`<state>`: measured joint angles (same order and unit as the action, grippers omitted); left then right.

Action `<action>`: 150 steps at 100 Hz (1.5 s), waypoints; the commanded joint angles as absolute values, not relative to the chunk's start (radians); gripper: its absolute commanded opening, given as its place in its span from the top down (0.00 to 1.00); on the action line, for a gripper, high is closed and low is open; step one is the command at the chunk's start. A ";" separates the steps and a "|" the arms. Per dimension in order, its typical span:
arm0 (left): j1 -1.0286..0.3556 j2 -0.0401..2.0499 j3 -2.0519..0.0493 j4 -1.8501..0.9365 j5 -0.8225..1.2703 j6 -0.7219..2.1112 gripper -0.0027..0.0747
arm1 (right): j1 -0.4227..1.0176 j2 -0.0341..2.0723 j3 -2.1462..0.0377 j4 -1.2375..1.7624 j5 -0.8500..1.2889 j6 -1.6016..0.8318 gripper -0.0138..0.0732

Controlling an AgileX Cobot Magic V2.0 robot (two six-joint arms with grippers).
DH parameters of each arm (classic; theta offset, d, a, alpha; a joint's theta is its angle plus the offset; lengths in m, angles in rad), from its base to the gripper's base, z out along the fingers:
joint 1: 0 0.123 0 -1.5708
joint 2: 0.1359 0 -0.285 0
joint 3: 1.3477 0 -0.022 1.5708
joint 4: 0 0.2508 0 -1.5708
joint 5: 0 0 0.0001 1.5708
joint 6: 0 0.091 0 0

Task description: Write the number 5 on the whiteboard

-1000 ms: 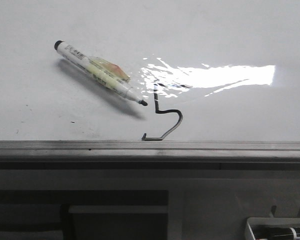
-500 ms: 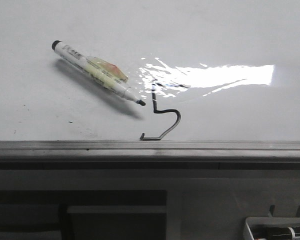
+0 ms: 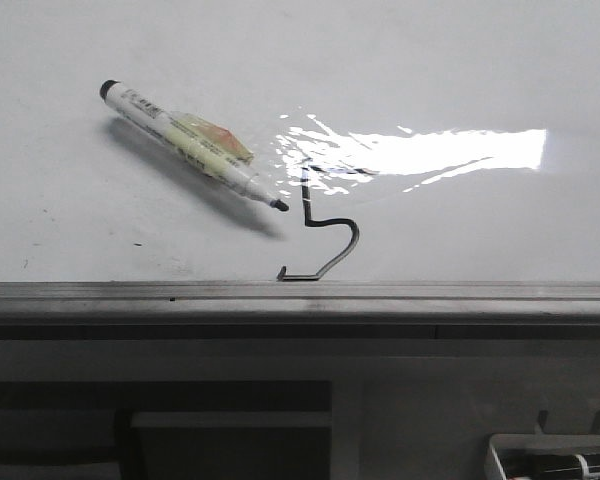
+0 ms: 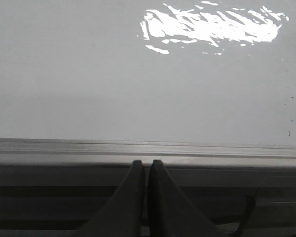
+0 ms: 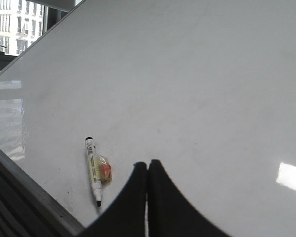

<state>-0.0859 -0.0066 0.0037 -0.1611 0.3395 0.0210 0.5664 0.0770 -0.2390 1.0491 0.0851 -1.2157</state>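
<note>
Both tools, left [image 4: 144, 168] and right [image 5: 147, 170], closed, empty; marker [image 3: 192, 145] is still just beside the finished 5 [image 3: 322, 225].

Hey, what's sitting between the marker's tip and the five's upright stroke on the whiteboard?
Nothing: in the front view only a narrow strip of bare whiteboard separates the marker tip from the number 5.
</note>
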 commanded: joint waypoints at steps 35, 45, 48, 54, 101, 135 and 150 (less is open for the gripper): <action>-0.085 -0.032 0.022 -0.175 0.290 0.010 0.99 | 0.530 0.086 -0.231 1.065 -0.069 -1.218 0.91; -0.085 -0.032 0.022 -0.175 0.290 0.010 0.99 | 0.487 0.086 -0.192 0.904 -0.103 -1.189 0.91; -0.085 -0.032 0.022 -0.175 0.290 0.010 0.99 | 0.470 0.088 -0.173 0.754 -0.115 -1.116 0.91; -0.085 -0.032 0.022 -0.175 0.290 0.010 0.99 | 0.414 0.088 -0.144 0.369 -0.124 -0.795 0.91; -0.085 -0.032 0.022 -0.175 0.290 0.010 0.99 | 0.100 0.073 0.037 -0.132 0.167 0.025 0.91; -0.085 -0.032 0.022 -0.175 0.290 0.010 0.99 | 0.100 -0.027 0.037 -0.140 0.308 0.017 0.91; -0.085 -0.032 0.022 -0.175 0.290 0.010 0.99 | 0.100 -0.027 0.037 -0.140 0.314 0.017 0.91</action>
